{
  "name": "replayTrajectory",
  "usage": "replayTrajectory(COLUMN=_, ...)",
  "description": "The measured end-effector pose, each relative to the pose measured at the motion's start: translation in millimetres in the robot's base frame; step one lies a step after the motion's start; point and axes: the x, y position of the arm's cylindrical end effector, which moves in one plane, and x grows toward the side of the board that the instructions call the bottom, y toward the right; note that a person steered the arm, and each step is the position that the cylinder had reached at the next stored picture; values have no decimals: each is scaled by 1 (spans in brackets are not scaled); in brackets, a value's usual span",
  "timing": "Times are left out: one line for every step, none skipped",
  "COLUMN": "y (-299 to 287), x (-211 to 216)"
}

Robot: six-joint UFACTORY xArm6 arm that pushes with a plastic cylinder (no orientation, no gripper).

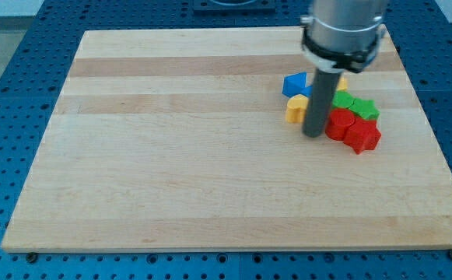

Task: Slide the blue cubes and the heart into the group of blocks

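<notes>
We find the pale wooden bench (210, 155) bare except for one cluster at the view's upper right. The blue block (294, 83), its shape hard to make out, sits at the cluster's left edge, with the yellow heart-shaped block (295, 109) just below it; both appear to touch or nearly touch their neighbours. The green blocks (356, 105) and the red blocks (352, 129) lie on the right side, and a sliver of another yellow block (341, 81) shows behind the rod.

We carry no claw, so no spread or pinch can be reported; our arm ends in a dark rod hanging straight down from its silver collar (342, 31). My tip (313, 135) rests on the bench between the yellow heart and the red blocks, close against both.

Risks, in our judgement: the tip stands inside the group, so any sideways stroke could split it, driving the heart or blue block away. The rod also hides part of the cluster, so a second blue cube cannot be confirmed.
</notes>
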Motion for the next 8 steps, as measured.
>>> replayTrajectory(y=-86, x=-2)
replayTrajectory(y=-99, x=-39)
replayTrajectory(y=-59, x=-71)
replayTrajectory(y=-52, x=-74)
replayTrajectory(y=-46, x=-71)
replayTrajectory(y=-22, x=-69)
replayTrajectory(y=-10, x=-69)
replayTrajectory(y=-1, x=-69)
